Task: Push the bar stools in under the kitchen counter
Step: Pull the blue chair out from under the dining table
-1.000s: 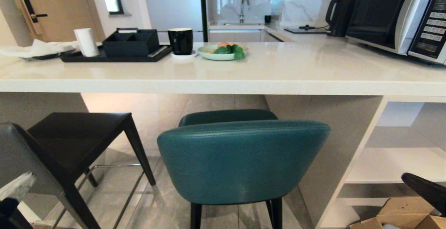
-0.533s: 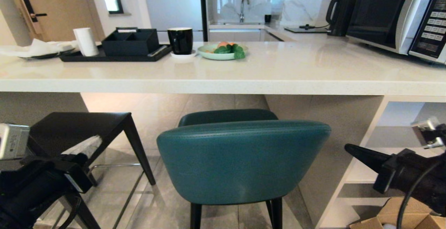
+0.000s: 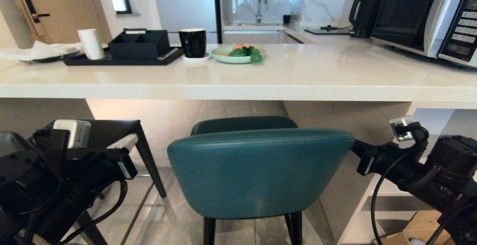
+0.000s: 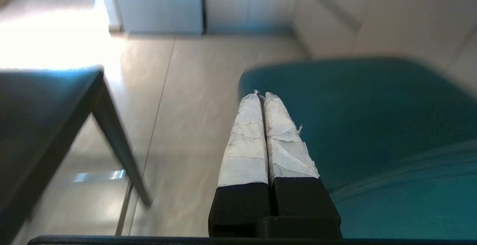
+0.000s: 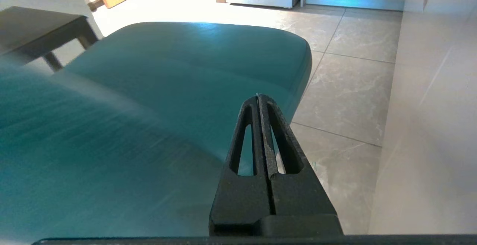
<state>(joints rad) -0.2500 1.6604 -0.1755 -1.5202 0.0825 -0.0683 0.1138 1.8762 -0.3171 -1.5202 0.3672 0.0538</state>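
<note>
Flanking the teal stool [image 3: 257,174], the two arms reach forward at backrest height, one on each side of it. The left hand [image 4: 261,99] has its white-wrapped fingers pressed together with nothing between them, and lies just beside the left edge of the teal stool's curved back, between it and the dark grey stool [image 3: 85,144]. The right hand [image 5: 259,97] is likewise pressed shut and empty, close to the right end of the backrest; whether either hand touches the leather I cannot tell.

The teal stool stands directly before the tabletop [image 3: 238,82], its seat partly under the slab's front edge and its back outside it. The dark grey stool stands to the left of the teal stool, its seat also partly under the tabletop.

As for handling, the teal stool looks rigid in frame but padded in its shell, so the leather will likely give a little under pressure and may be slick to a hard fingertip. On thin black legs and a glossy tile floor, it should slide readily, yet a tall stool pushed high can tip or twist. Pinching seems unnecessary: closed hands pressing evenly on both ends of the backrest, low on the curve, would probably keep it straight.
</note>
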